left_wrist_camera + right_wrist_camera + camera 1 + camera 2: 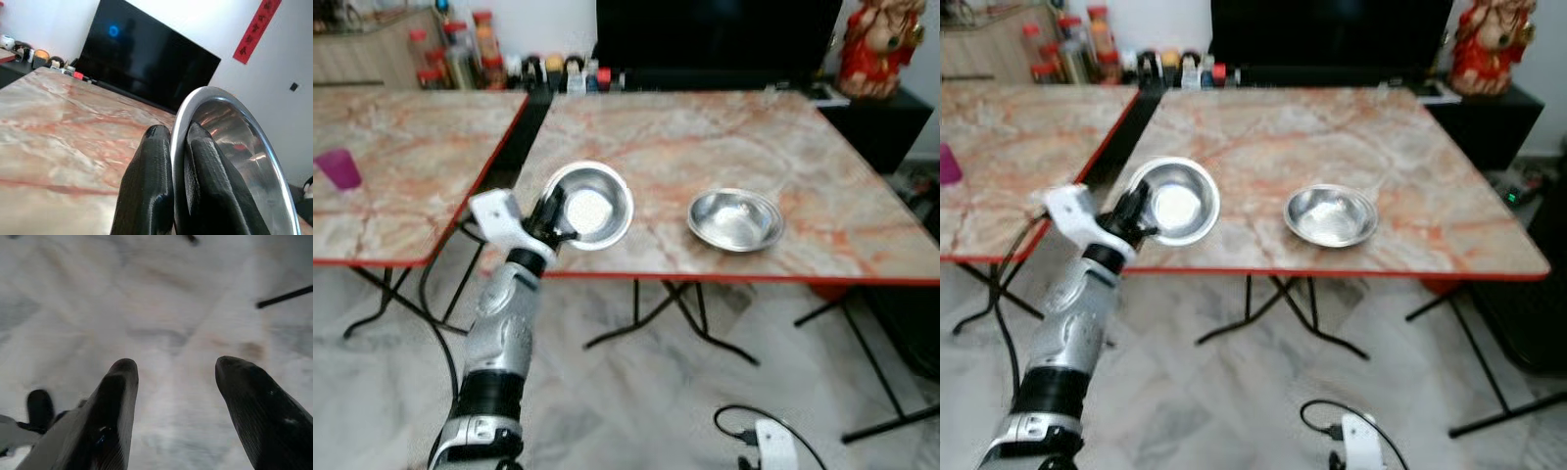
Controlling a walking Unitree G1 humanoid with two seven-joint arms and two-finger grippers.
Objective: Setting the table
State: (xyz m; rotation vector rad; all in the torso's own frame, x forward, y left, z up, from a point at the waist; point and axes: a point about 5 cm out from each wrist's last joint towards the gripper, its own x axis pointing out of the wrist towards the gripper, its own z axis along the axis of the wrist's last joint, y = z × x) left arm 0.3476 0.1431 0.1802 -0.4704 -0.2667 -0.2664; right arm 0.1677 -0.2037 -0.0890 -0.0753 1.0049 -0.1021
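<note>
Left gripper [551,217] sits left of centre in the left eye view, both black fingers [146,191] pinched together on the rim of a steel bowl [593,204], one finger inside the rim and one outside. Held bowl is tilted, its opening facing the camera, at the near red edge of the marble tabletop [705,137]; it is lifted clear of the surface. Silver left arm [499,343] runs up from the lower left of the frame.

Second steel bowl [735,218] rests upright on the same tabletop, right of centre, apart from the held one.

Right gripper [173,382] hangs idle low down, fingers spread apart with nothing between them, pale marbled floor [161,308] behind.

Second tabletop [401,166] fills the left side of the frame with a purple cup [339,168] on it near the left edge. Jars and bottles [470,49] line the upper left behind the tabletops. Dark TV screen [715,34] top centre; red figurine [879,44] in the upper right corner.
</note>
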